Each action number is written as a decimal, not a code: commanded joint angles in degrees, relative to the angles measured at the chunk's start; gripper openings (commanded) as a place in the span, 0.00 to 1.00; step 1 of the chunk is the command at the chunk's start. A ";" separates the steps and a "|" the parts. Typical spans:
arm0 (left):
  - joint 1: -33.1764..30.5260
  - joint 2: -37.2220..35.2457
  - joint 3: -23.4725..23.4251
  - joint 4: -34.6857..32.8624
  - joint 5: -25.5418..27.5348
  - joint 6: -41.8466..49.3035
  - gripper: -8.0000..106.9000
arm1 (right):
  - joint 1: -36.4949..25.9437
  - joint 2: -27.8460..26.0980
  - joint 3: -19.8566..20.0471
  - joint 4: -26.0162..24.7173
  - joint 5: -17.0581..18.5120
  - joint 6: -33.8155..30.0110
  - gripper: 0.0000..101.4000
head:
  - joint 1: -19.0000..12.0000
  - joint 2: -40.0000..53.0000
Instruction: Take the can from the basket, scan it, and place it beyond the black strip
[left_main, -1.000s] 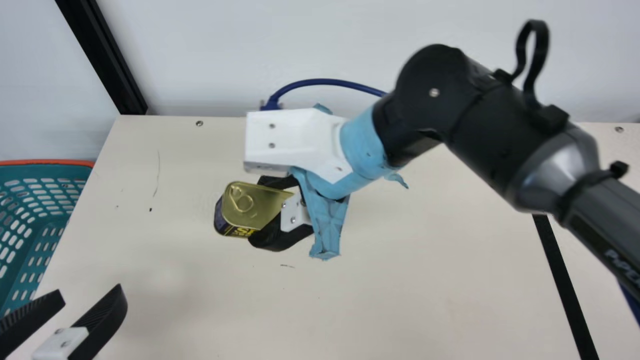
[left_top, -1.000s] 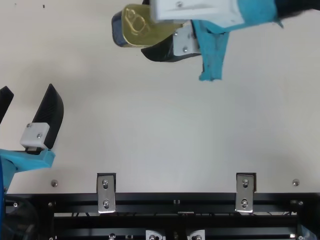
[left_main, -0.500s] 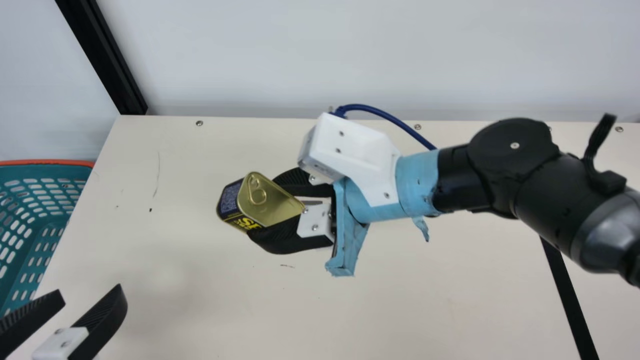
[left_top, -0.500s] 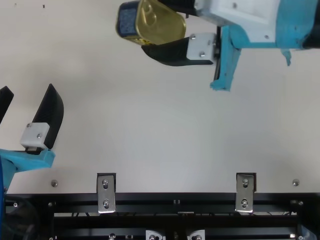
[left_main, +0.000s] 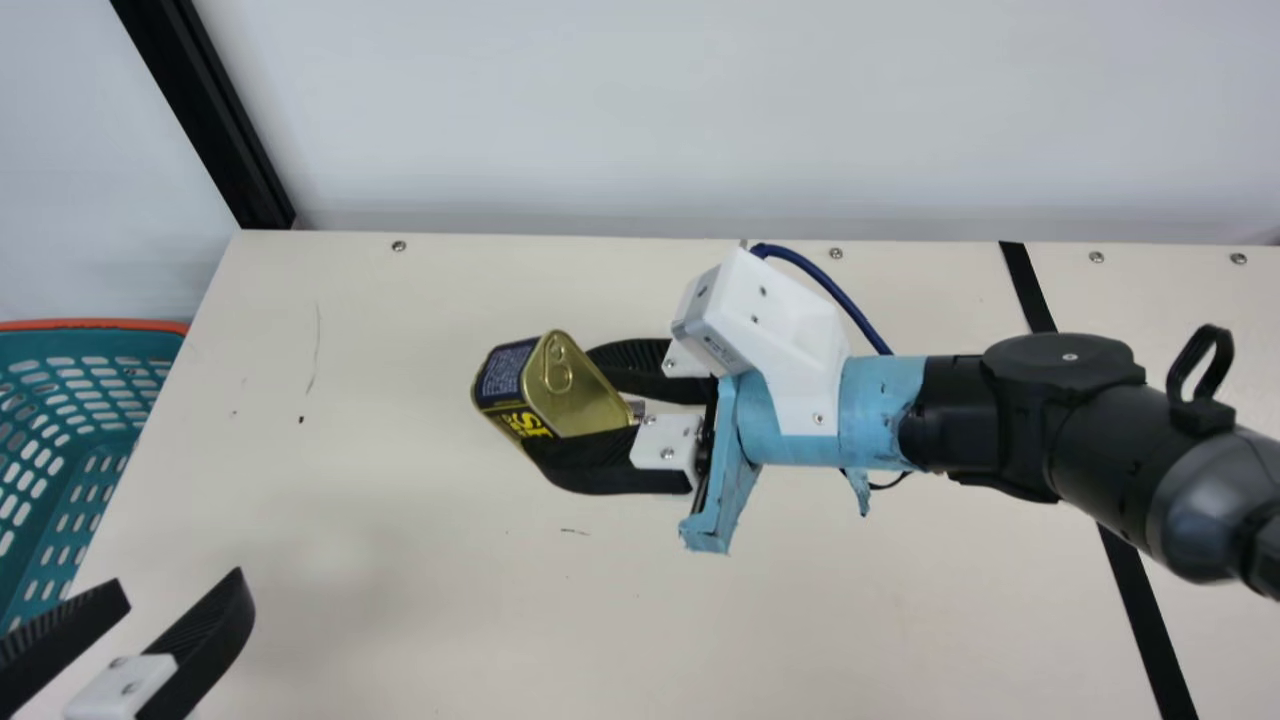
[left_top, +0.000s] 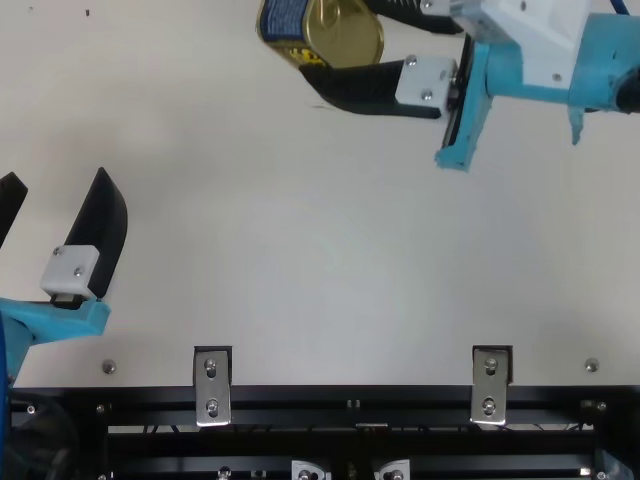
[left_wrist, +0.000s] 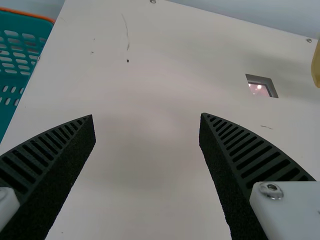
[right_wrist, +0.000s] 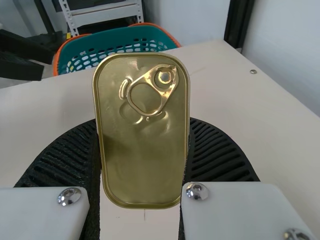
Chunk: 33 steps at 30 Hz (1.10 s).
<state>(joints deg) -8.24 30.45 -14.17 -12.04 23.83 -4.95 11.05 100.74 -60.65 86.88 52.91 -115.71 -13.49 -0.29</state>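
Pull-tab can (left_main: 585, 395) is clasped by the right gripper (left_main: 560, 402), seemingly aloft, with tabletop (left_main: 380, 400) between it and the teal basket (left_main: 100, 325); the left gripper (left_main: 182, 583) is parted wide.

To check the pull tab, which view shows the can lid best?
Right wrist view: the lid faces it, whole, close. Main view shows it smaller, slanted; top view crops it; left wrist view, a golden sliver, likely its edge.
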 joint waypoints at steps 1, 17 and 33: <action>0.00 0.00 0.00 0.00 0.00 0.00 0.85 | -0.06 0.39 -0.07 1.09 -0.35 -0.87 0.00 | -0.27 -0.02; 0.00 0.00 0.00 0.00 0.00 0.00 0.85 | 0.71 5.62 -5.44 3.29 -5.68 -1.25 0.00 | -0.27 -0.02; 0.00 0.00 0.00 0.00 0.00 0.00 0.85 | 1.38 10.02 -11.88 0.47 -8.19 2.57 0.00 | -0.27 -0.02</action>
<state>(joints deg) -8.24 30.45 -14.17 -12.04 23.83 -4.95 12.45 110.63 -72.34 87.59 44.98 -113.30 -13.49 -0.29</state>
